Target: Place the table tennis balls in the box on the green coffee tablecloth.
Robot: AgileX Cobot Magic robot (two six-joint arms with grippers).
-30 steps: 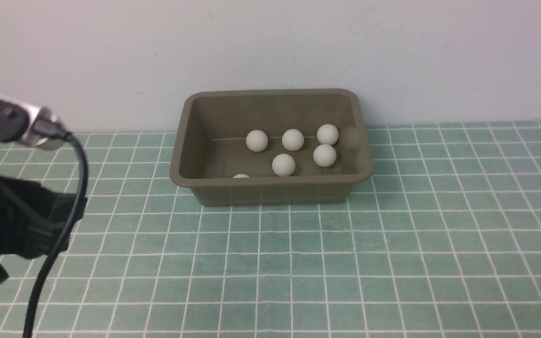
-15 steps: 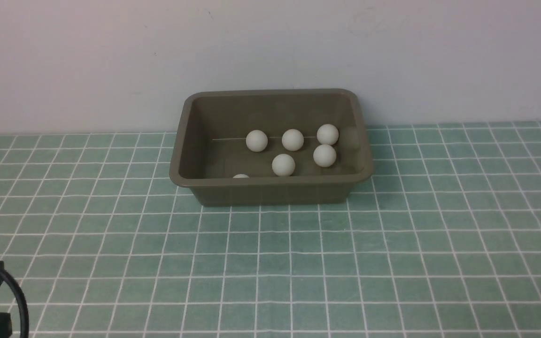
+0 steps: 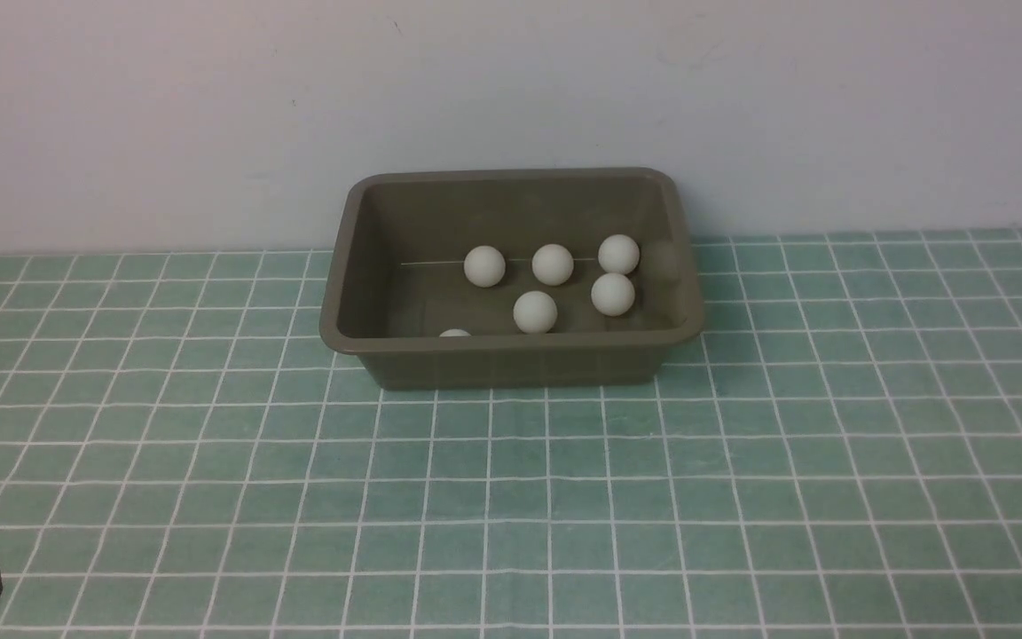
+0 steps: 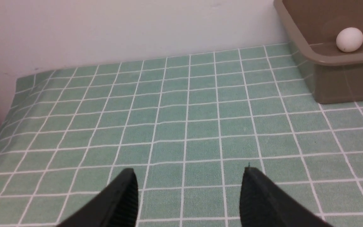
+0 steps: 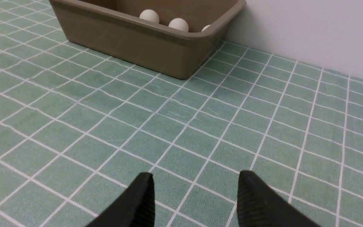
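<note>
Wall [image 3: 511, 89]: plain, pale, unmarked apart from faint scuffs. It closes the scene at 12 o'clock.

Green coffee tablecloth [image 3: 564, 497]: pale teal with a white grid, covering the whole working surface. It lies mostly flat. The right wrist view shows slight ripples in the lines near the box. No loose ball is seen anywhere on it.

Box [image 3: 511, 342]: olive-brown tub at 12 o'clock on the cloth, its far side close against the wall, standing level.

Left gripper [image 4: 189, 189]: low over bare cloth toward 7 o'clock, jaws well apart, nothing between them.

Right gripper [image 5: 195, 192]: over bare cloth toward 5 o'clock, a clear gap between its jaws, empty.

Table tennis balls [image 3: 553, 264]: six counted, all inside the box. Five sit from the centre toward 3 o'clock of its floor. The sixth is half hidden behind the near wall at 6 o'clock.

Assessment: the task appears complete.

Residual risks:
- A finger catching a ripple could drag the cloth and shift the box.
- An arm knocking the flared rim would set the light balls rolling. The shallow wall might not hold them.
</note>
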